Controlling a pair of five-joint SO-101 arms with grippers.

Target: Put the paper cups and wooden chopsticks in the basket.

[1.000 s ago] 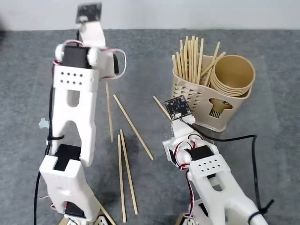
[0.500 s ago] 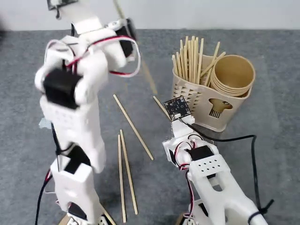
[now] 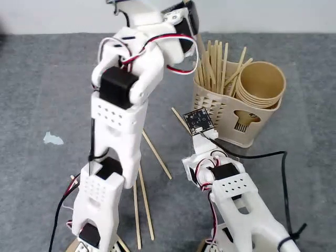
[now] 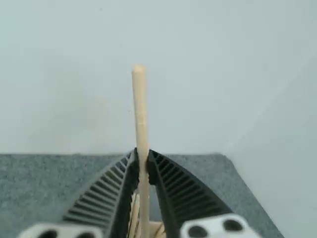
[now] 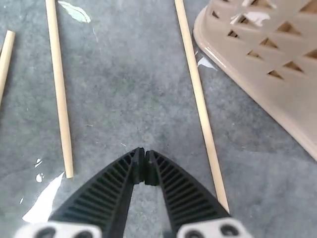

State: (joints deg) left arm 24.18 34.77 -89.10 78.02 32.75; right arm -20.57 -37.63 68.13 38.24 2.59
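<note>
At upper centre of the high view, the left gripper pinches a chopstick, its long axis slanting toward the basket just right.

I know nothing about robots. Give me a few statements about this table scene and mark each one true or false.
1. The left hand grips a wooden chopstick. True.
2. The beige plastic basket is empty. False: it holds stacked paper cups and many upright chopsticks.
3. The right hand holds a chopstick. False: it is shut on nothing, just above the grey mat.
4. Loose chopsticks lie on the grey mat. True.
</note>
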